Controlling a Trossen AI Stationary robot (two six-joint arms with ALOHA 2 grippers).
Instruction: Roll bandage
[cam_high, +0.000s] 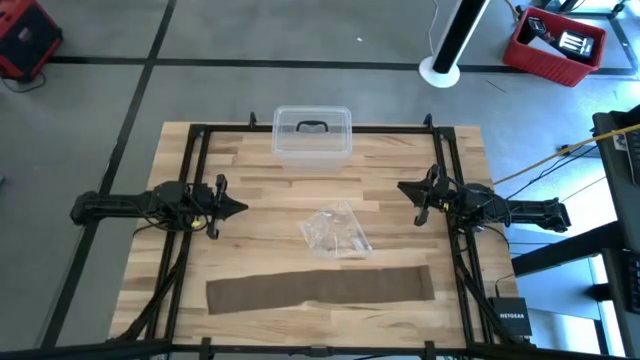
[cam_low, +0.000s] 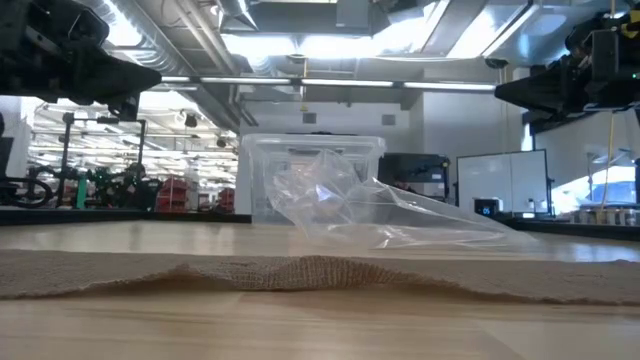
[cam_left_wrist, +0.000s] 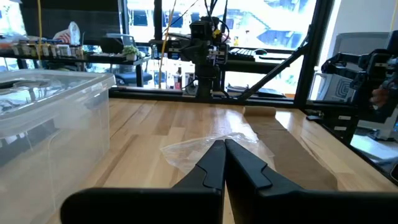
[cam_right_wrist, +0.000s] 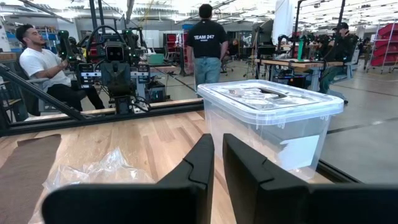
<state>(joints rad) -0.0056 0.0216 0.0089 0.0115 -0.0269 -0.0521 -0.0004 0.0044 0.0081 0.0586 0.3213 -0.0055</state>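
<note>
Long dull-brown soft fabric bandage (cam_high: 320, 287) lies flat, unrolled, on the counter (cam_high: 250, 240), well apart from both raised end effectors, left (cam_high: 238, 207) closed, right (cam_high: 404, 188) nearly closed, both empty; likely light, limp, best pinched at one short end.

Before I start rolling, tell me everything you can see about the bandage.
The bandage is a long, narrow strip of dull brown, coarse-looking woven fabric. It lies fully unrolled and flat on the wooden table along its near edge, spanning roughly the middle of the table's width. The low view shows a slight raised ripple near its middle. Neither gripper touches it; the crinkled plastic bag sits just behind it, with no clear contact visible.
</note>
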